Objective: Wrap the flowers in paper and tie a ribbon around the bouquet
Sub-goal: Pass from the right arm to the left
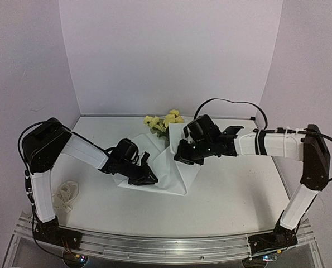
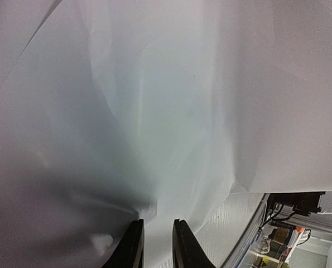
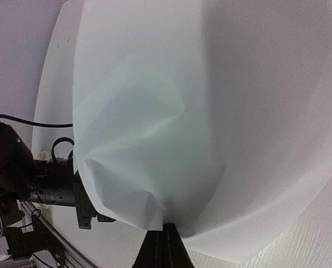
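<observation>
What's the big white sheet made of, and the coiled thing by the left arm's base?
The sheet: thin matte paper, by its crisp creases and the light glowing through. The coiled thing: likely soft cream ribbon, lying in limp loops; too small to be sure.

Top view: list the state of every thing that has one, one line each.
paper: creased, partly folded up over the flower stems, not yet a closed cone.
flowers: lying flat, heads poking out at the paper's far end, stems covered.
ribbon: loose heap beside the left arm's base, not in use.
left tool: nearly closed, at the paper, not pinching it.
right tool: shut on the paper's edge.
</observation>
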